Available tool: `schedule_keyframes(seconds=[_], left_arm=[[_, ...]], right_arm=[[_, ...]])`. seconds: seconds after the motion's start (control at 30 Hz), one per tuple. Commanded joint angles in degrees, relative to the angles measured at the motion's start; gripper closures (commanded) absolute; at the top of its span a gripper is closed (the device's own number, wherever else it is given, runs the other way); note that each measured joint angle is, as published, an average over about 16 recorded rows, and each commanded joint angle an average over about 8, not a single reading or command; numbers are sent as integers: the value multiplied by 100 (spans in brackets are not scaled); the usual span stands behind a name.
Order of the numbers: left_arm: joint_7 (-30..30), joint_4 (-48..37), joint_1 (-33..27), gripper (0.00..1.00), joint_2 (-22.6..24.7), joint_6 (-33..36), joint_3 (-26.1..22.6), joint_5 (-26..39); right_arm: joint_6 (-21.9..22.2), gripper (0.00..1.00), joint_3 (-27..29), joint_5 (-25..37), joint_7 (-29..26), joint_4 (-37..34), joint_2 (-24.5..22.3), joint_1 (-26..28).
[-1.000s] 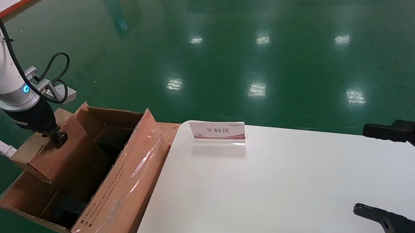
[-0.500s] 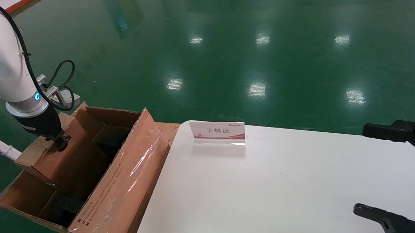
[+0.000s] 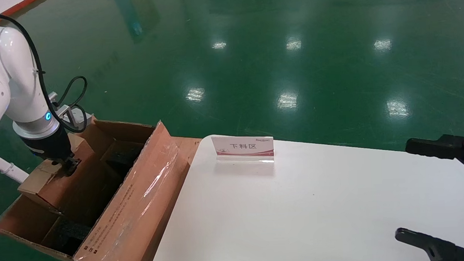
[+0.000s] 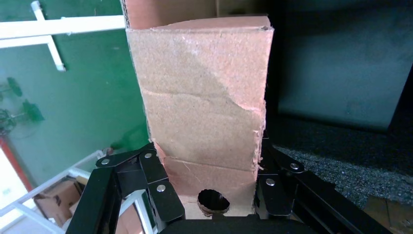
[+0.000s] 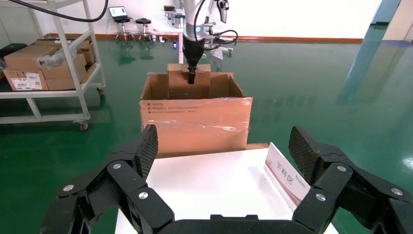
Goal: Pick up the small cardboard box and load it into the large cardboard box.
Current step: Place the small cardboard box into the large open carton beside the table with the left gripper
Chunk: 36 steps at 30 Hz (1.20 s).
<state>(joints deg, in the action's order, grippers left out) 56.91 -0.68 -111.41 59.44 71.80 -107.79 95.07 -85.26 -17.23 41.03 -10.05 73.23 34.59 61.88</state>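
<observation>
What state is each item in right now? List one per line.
Small cardboard box: closed, held partly inside the large box.
Large cardboard box: open, flaps up.
Left gripper: shut on the small box.
Right gripper: open, empty, above the white table.
Sign: standing upright.

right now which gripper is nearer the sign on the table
Right, by the head view. The right gripper hangs open over the table's right end, the sign ahead of it. The left gripper is off the table, shut on the small cardboard box in the large cardboard box.
</observation>
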Motion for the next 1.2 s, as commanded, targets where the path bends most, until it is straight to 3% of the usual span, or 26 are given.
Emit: schedule_keyframes(seconds=[0.03,0.2,0.27,1.2], left_arm=[[37,-4,36,79,14,-13,-21,30],[69,7,116,16,39,-86,-50,72],[72,10,130,0,43,-100,-53,78],[62,5,101,0,29,-59,-51,89]], right_arm=[[0,0,-1,0,0,0,0,0],[1,0,-1,-1,1,-1,-1,-1],[2,0,-1,-1,1,-1,-1,-1],[3,0,-1,-2,1,-1,-1,-1]])
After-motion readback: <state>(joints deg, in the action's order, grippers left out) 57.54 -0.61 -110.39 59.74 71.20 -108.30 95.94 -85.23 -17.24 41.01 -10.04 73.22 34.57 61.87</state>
